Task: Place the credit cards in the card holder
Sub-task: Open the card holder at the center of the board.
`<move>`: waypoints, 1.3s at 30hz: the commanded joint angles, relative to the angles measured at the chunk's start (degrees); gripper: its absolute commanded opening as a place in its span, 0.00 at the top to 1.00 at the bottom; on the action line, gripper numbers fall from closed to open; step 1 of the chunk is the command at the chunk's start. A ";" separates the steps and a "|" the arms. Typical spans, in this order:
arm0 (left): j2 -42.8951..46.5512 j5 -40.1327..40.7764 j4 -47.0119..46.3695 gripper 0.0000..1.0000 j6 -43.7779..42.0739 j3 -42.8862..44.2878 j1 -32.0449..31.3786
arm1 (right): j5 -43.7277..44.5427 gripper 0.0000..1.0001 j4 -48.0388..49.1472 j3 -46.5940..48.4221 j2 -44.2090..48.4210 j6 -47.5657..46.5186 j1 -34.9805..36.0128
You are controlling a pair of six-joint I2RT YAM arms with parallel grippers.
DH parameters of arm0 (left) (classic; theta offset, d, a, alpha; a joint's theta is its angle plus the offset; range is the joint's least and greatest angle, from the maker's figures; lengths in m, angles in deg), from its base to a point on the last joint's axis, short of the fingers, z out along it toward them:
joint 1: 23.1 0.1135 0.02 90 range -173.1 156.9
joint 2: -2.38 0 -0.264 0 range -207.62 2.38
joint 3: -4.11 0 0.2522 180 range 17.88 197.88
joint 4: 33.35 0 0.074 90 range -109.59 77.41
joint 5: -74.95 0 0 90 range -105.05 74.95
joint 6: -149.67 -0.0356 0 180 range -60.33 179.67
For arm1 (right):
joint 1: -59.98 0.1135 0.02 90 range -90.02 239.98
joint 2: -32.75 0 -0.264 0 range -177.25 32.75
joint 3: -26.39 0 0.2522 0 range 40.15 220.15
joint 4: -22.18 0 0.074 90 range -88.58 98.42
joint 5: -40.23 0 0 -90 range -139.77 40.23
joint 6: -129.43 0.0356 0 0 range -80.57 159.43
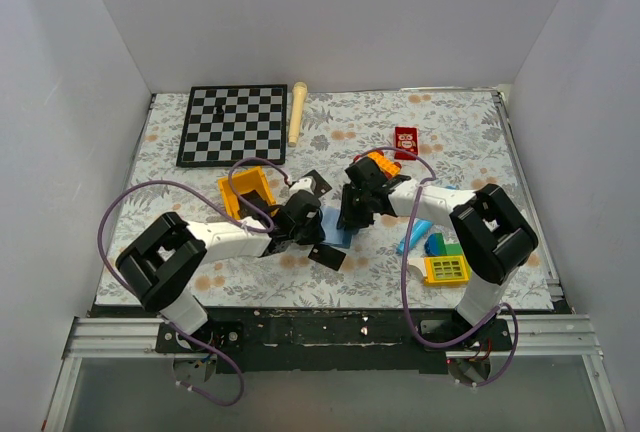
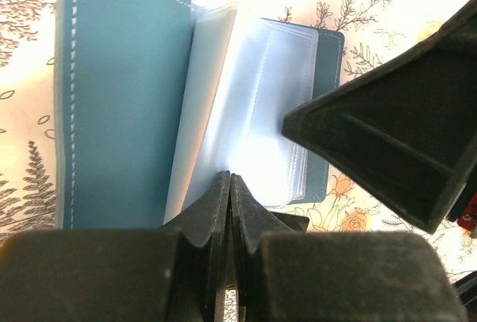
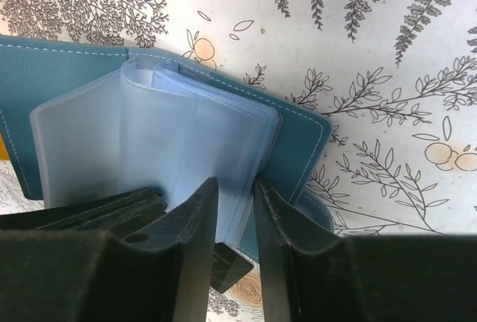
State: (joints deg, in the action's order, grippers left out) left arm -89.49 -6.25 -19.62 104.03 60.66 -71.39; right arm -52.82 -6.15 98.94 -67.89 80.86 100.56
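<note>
White-and-black arms [image 1: 232, 239] (purple cables [image 1: 130, 202])

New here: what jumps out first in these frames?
Both arms meet mid-table over the open card holder, its clear plastic sleeves fanned up. The left gripper is pinched shut on a sleeve edge, and the right gripper straddles the sleeves too. A black card lies just in front, and a chessboard sits far left.

Plain white walls [image 1: 330, 12] closed in the worktop [image 1: 460, 127] on three sides, forming a booth. The worktop wore a pale cloth printed with grey ferns and small orange flowers. A black metal rail [image 1: 330, 327] ran along its near edge. Light was even and bright.
</note>
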 commanded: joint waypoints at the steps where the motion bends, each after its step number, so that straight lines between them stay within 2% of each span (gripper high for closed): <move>1: 3.19 4.30 4.34 1.00 -0.24 -2.53 1.44 | 4.54 0.69 -8.90 -2.97 -4.21 -1.00 0.82; 6: 3.90 3.77 3.90 1.00 0.03 -3.94 1.71 | 6.30 0.91 -9.86 -3.24 -1.67 -0.56 0.82; 9: 3.20 3.16 3.55 1.00 0.20 -3.85 1.71 | 7.88 0.98 -11.35 -2.71 1.66 -0.56 0.82; 18: 2.23 2.54 3.29 1.00 0.03 -3.06 1.71 | 14.03 0.99 -16.80 0.98 12.65 -1.26 0.82; 22: 1.79 2.36 3.20 1.00 0.03 -3.06 1.71 | 13.25 0.97 -15.58 1.16 15.47 -1.79 0.82; 32: 2.93 2.72 4.07 1.00 0.03 -3.06 1.71 | 11.05 0.99 -12.86 -0.77 10.73 -0.74 0.82; 39: 8.45 2.98 5.74 1.00 -0.24 -3.24 1.71 | 6.83 0.99 -8.29 -1.66 14.85 -1.88 0.82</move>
State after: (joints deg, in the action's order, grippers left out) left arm -86.52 -4.89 -16.40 104.33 57.67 -70.02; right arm -43.16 -18.45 97.32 -56.94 79.68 101.31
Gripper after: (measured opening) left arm 0.009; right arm 0.022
